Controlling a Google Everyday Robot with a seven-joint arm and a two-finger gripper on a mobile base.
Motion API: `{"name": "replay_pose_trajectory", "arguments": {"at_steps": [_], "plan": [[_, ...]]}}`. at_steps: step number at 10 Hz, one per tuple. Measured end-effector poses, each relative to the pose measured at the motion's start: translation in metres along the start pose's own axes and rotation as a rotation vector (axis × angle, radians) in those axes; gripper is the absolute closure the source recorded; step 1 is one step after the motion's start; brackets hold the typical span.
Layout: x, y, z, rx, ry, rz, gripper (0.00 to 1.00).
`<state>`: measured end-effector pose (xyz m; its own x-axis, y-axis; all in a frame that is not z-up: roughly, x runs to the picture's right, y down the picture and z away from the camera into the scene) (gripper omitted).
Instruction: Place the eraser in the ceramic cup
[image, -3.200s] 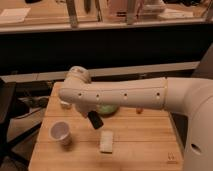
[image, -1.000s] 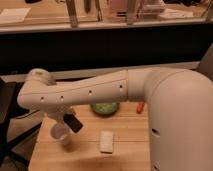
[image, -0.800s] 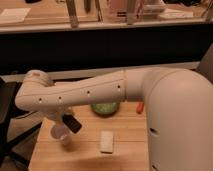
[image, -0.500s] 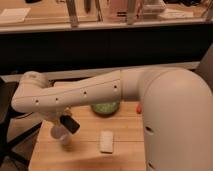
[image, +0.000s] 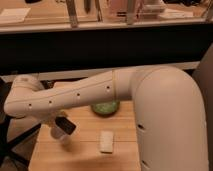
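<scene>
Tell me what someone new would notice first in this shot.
The big white robot arm sweeps across the frame from the right. Its hand is shut on the black eraser, just above the white ceramic cup at the wooden table's left. A pale pad and green bowl sit mid-table.

Setting: I read it as a lab or office workspace. Small wooden table (image: 85, 150) holding test props; dark counter (image: 100, 47) behind; upper shelf (image: 60, 20) carrying metal posts and papers. Gripper (image: 64, 126) low at the table's left.
</scene>
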<state>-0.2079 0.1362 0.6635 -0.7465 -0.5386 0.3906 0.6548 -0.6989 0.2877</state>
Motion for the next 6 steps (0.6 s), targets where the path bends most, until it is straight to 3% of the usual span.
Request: {"name": "replay_pose_trajectory", "arguments": {"at_steps": [6], "plan": [[0.006,-0.016,0.003,-0.012,0.006,-0.063,0.99]]}}
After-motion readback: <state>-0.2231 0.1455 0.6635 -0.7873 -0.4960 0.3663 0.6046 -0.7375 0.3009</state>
